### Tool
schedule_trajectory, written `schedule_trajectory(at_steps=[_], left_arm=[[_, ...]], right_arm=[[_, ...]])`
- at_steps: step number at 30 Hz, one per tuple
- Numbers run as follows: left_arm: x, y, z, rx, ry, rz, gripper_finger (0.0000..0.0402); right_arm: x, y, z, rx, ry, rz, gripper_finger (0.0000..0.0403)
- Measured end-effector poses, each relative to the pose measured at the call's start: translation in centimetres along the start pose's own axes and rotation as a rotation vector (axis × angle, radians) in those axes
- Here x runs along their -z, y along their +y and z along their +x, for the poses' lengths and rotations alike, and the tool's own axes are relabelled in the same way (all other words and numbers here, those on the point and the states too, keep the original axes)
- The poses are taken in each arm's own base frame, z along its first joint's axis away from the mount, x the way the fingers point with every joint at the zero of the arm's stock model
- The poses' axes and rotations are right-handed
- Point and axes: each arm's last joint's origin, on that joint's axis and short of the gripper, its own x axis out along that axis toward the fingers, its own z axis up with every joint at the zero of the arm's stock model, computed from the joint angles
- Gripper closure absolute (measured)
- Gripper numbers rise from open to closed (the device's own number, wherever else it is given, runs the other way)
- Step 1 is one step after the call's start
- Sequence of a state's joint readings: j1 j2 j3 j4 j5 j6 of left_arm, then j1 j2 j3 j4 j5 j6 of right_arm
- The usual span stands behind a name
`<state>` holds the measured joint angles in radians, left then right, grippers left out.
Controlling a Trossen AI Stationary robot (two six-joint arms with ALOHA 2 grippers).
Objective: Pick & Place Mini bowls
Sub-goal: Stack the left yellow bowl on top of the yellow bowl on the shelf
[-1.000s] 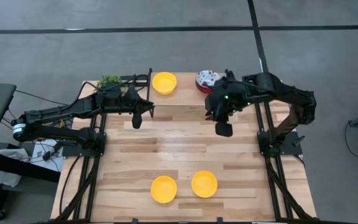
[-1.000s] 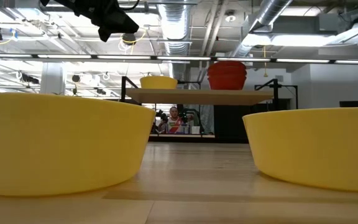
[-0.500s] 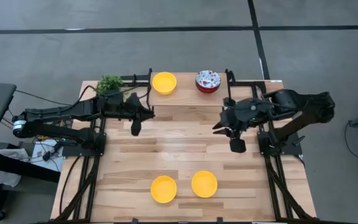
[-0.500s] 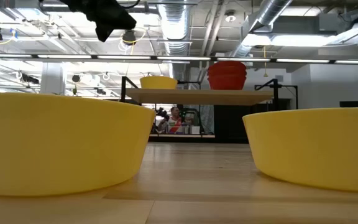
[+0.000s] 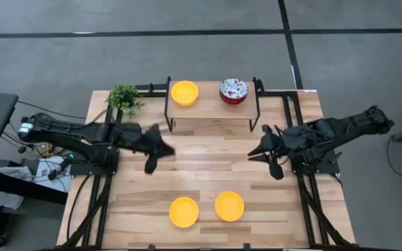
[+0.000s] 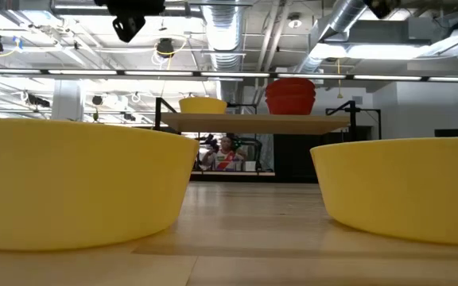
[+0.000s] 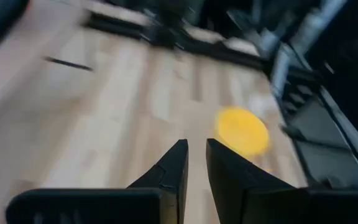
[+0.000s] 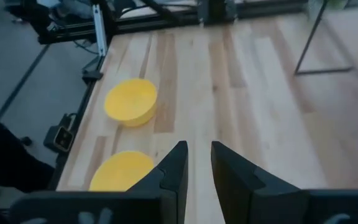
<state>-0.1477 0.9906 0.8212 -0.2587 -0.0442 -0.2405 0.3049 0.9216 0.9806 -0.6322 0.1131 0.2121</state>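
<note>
- Two yellow mini bowls (image 5: 183, 211) (image 5: 229, 206) sit side by side near the front edge of the table (image 5: 208, 171), probably the next to be picked.
- A third yellow bowl (image 5: 184, 92) and a floral-patterned bowl (image 5: 234, 90) rest on the raised shelf (image 5: 211, 110) at the back, apparently their drop-off spot.
- The left gripper (image 5: 151, 164) hovers over the table's left side, jaws nearly pressed together, holding nothing.
- The right gripper (image 5: 276, 169) hangs above the right side, jaws likewise a narrow slit apart, empty.

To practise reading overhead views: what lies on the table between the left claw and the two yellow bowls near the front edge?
In the high view, only bare wood separates the left claw from the two yellow bowls.
</note>
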Motion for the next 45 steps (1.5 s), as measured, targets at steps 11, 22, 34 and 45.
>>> schedule_trajectory(at_steps=[11,22,34,45], left_arm=[[5.1,-7.1,4.0,0.190,0.276,0.091,0.0344],[8.5,-10.8,6.3,0.096,0.298,-0.010,0.0344],[7.1,-12.8,7.2,0.125,0.271,-0.035,0.0366],[7.7,-11.7,7.4,0.065,0.322,-0.093,0.0358]], right_arm=[[4.4,2.6,2.1,-0.100,0.105,0.028,0.0342],[5.4,5.3,3.3,-0.056,0.116,-0.121,0.0342],[7.4,8.9,3.1,0.016,0.094,-0.101,0.0342],[9.4,10.9,4.9,0.134,0.098,-0.063,0.0342]])
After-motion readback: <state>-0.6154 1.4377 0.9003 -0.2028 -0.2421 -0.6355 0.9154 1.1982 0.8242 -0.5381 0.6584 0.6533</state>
